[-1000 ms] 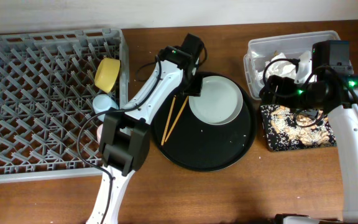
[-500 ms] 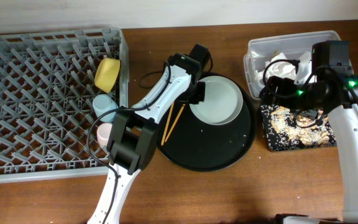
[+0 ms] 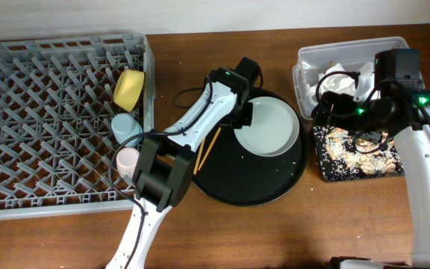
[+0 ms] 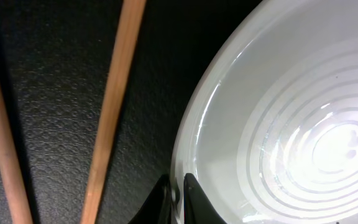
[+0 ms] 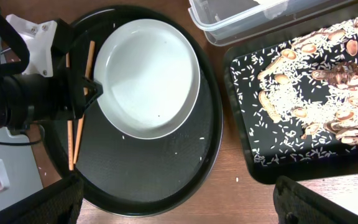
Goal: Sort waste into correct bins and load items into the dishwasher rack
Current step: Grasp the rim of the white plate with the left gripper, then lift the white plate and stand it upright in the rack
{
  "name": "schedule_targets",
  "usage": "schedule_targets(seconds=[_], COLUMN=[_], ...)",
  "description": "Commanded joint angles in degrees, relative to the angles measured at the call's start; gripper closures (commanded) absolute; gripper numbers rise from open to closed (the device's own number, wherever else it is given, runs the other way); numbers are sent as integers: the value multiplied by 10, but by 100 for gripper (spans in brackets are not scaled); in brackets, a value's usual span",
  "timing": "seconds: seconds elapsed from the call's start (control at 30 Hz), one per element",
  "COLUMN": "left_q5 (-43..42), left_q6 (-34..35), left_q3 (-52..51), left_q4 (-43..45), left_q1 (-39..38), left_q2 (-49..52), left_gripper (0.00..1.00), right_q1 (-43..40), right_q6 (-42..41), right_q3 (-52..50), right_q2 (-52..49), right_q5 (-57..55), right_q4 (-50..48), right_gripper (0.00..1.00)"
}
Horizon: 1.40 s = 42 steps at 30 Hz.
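Observation:
The pale grey-green plate (image 3: 271,128) lies on the round black tray (image 3: 252,187). My left gripper (image 3: 243,116) is shut on the plate's left rim (image 4: 185,155), its fingertips (image 4: 178,202) pinching the edge. Two wooden chopsticks (image 3: 207,146) lie on the round tray left of the plate, also in the left wrist view (image 4: 114,106). My right gripper (image 5: 179,186) is open and empty, high above the shallow black food tray. The yellow bowl (image 3: 128,88), blue cup (image 3: 125,125) and pink cup (image 3: 128,158) sit in the grey rack (image 3: 51,127). The white napkin (image 3: 342,78) lies in the clear tub (image 3: 308,60).
The shallow black tray (image 3: 357,153) with food scraps and rice (image 5: 303,112) stands right of the round tray, in front of the clear tub. A few rice grains lie on the round tray (image 5: 154,180). A black cable (image 3: 181,93) loops on the table behind the left arm.
My left gripper has moved right, and the plate has slid right with it across the round tray. The right arm has not moved.

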<state>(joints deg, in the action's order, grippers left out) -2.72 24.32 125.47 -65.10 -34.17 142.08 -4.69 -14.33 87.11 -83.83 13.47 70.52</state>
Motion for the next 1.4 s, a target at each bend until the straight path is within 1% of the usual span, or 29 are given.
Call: schedule_targets(seconds=[0.0,0.3,0.33,0.37,0.57,0.67,0.83,0.9,0.97,1.03,1.23,1.3,1.37], left_q5=[2,0,0,1,0,2,13,55,135,250,566,616,632], left_q6=[5,5,5,5,4,-19,-96,-115,-127,-134,-140,-140,-139], left_q3=[1,1,1,1,6,34,163,220,267,297,302,301,301], left_q4=[1,6,7,8,7,-15,-77,-101,-123,-140,-143,-139,-131], left_q1=[-3,-10,-11,-13,-14,-4,51,73,93,110,156,172,194], left_q2=[20,24,23,23,20,5,-50,-71,-89,-106,-118,-115,-115], left_gripper=[92,92,94,99,99,99,99,99,99,99,100,100,100], right_q1=[-2,-2,-2,-2,-2,-2,-2,-2,-2,-2,-2,-2,-2], right_q6=[6,6,6,6,6,6,6,6,6,6,6,6,6], right_q3=[8,8,8,8,8,8,8,8,8,8,8,8,8], right_q2=[1,1,1,1,1,1,1,1,1,1,1,1,1], right_q5=[-7,-7,-7,-7,-7,-7,-7,-7,-7,-7,-7,-7,-7], right_q4=[3,2,2,2,2,2,3,2,2,2,2,2,2], right_gripper=[2,1,2,1,1,2,2,2,1,2,2,1,2])
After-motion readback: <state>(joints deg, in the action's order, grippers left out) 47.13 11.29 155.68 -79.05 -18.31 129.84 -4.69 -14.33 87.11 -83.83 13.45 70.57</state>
